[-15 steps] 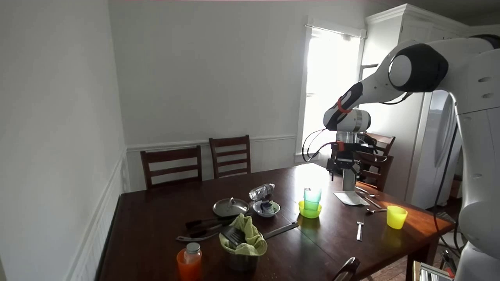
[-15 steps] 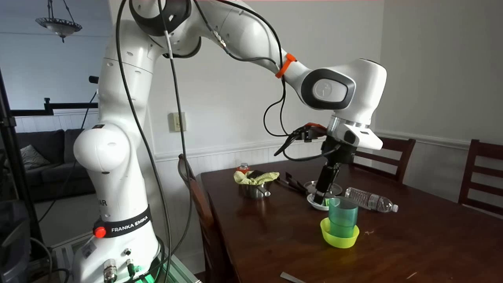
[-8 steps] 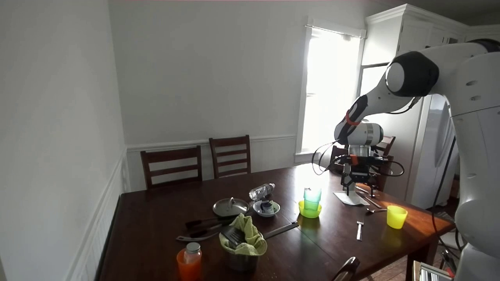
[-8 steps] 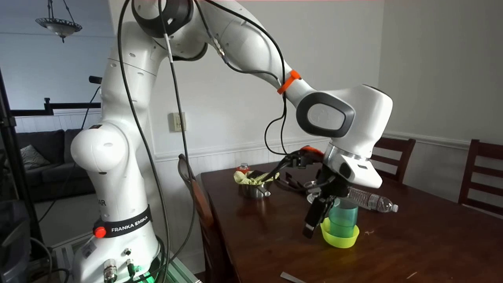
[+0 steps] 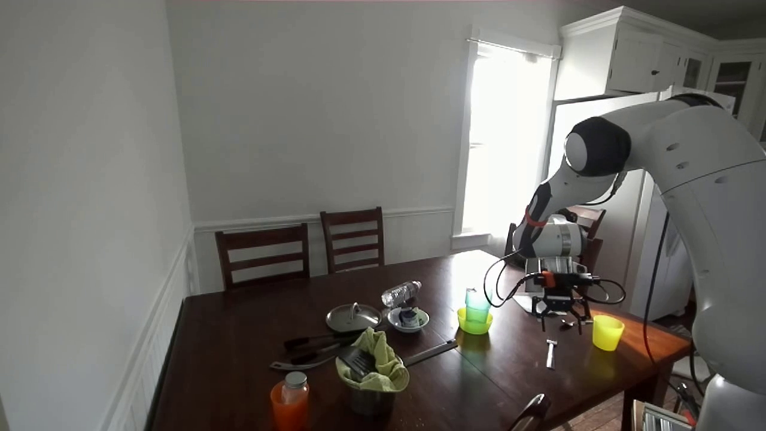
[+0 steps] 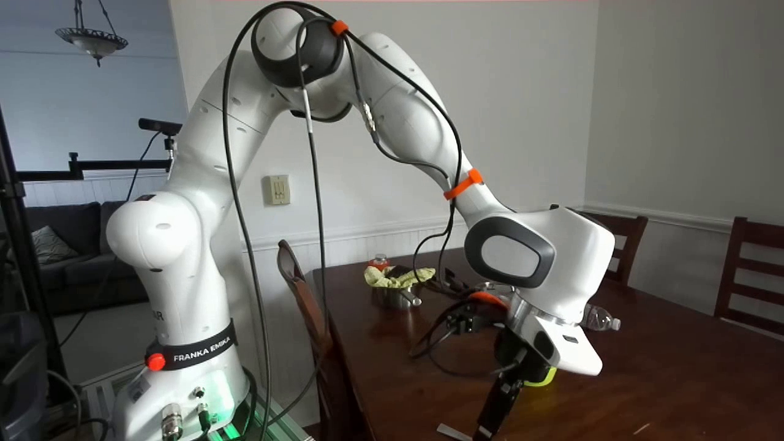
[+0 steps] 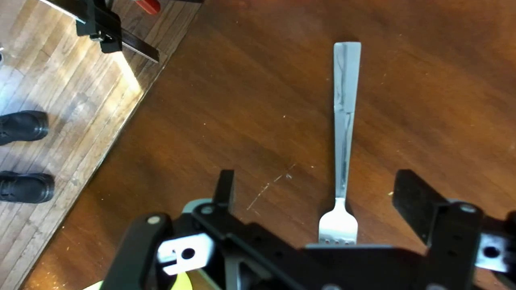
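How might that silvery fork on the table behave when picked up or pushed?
The fork would probably stay stiff, as it looks like metal. Its smooth, shiny handle could be slippery. Lying flat on the table, it would likely slide or swivel rather than roll.

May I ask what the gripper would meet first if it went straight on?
Probably the table, the open gripper likely straddling the fork, though depth is hard to judge.
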Controlling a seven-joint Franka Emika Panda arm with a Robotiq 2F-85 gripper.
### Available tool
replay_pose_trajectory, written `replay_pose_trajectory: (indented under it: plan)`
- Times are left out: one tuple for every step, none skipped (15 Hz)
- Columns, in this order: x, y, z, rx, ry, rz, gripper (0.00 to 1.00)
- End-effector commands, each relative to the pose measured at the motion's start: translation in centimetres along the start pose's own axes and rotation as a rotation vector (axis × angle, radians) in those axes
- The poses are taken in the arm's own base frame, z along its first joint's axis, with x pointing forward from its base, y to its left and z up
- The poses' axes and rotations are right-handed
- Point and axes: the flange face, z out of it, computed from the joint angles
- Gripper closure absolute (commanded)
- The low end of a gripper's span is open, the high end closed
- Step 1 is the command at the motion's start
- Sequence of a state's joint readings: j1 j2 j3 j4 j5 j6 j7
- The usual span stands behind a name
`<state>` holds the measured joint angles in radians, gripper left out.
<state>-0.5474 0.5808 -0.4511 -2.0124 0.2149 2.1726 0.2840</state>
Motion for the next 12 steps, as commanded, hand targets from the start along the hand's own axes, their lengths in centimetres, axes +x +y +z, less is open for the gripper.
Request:
replay_pose_trajectory:
  plan:
    - [0.3,-0.2,0.5,-0.008,-0.002,-0.001,0.00]
    - [0.4,-0.3,0.8,-0.012,-0.003,-0.002,0.00]
    - [0.5,-0.3,0.8,-0.013,-0.001,-0.003,0.00]
    - [0.5,-0.4,0.6,-0.011,0.001,-0.004,0.00]
    - [0.8,-0.5,0.9,-0.003,0.003,-0.010,0.00]
    - [1.0,-0.7,1.3,-0.002,0.009,-0.021,0.00]
    - [1.1,-0.8,1.7,0.000,0.000,-0.026,0.00]
    - [1.0,-0.9,2.3,0.002,-0.008,-0.034,0.00]
    - [1.1,-1.1,2.7,0.008,-0.014,-0.044,0.00]
    - [1.1,-1.2,3.1,0.006,-0.011,-0.052,0.00]
    - [1.2,-1.3,3.4,0.014,-0.006,-0.066,0.00]
    - [1.4,-1.4,3.6,0.025,0.001,-0.073,0.00]
